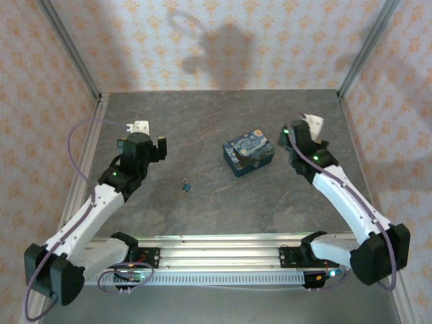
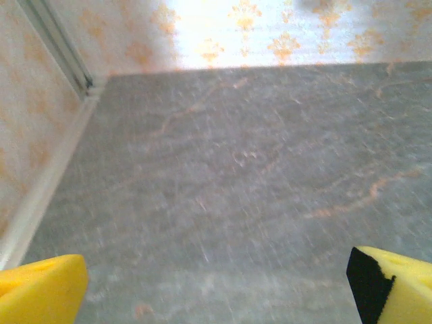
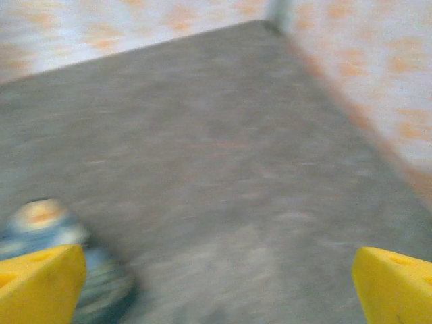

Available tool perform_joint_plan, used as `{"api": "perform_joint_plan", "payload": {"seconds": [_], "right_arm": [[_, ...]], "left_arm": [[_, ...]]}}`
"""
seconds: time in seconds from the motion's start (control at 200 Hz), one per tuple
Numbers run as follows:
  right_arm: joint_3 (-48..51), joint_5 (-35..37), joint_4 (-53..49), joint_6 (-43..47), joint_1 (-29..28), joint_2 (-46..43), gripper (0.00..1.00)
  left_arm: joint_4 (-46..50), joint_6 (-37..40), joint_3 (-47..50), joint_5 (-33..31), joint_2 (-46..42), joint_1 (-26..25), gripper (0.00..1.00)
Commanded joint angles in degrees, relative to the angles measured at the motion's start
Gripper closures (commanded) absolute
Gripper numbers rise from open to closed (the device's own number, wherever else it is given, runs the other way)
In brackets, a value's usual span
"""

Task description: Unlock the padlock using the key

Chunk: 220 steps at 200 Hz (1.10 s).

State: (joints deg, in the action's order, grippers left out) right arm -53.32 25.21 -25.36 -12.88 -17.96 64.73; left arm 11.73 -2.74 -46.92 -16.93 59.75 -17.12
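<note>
Near the middle of the grey worktop (image 1: 202,115), a little toward the arms' side, lies the padlock (image 1: 186,186) — a tiny blue speck in the top view, resting on the bare surface with neither arm touching it. A thin bit juts from its far end, but it is too small to tell whether that is the key. To its right and slightly farther back sits a blue tin box (image 1: 248,152) with a swirling night-sky print, well apart from the padlock. The left gripper (image 1: 150,138) hangs over the left part of the worktop, to the left of the padlock and farther back. In its wrist view its yellow fingertips (image 2: 40,290) stand wide apart at the two bottom corners, with bare stone-patterned surface between them. The right gripper (image 1: 300,128) is just beside the tin box, on its right. Its wrist view is blurred, yet the yellow fingertips (image 3: 395,283) show spread to both bottom corners — worktop surface between them — and the tin box appears as a blue smear just behind the left-hand fingertip. Patterned wallpaper panels (image 1: 236,40) close the worktop on three sides.
</note>
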Motion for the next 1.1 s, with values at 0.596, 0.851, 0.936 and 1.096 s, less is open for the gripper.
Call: {"api": "perform_joint_plan", "payload": {"seconds": [0.596,0.851,0.936,1.096], "right_arm": [[34.9,-7.2,72.8,10.8,14.8,14.5,0.00],[32.7,-11.2,79.0,12.5,15.3,23.8,0.00],[31.5,-11.8,74.4,12.4,15.3,22.8,0.01],[31.4,-11.7,74.2,12.8,15.0,22.5,0.01]], "left_arm": [[-51.7,4.5,23.5,8.9,20.1,12.6,0.00],[-53.2,3.8,22.1,12.8,26.0,14.6,0.00],[-54.0,3.8,22.3,12.7,26.2,14.6,0.00],[-54.0,3.8,22.3,12.7,26.1,14.6,0.00]]}}
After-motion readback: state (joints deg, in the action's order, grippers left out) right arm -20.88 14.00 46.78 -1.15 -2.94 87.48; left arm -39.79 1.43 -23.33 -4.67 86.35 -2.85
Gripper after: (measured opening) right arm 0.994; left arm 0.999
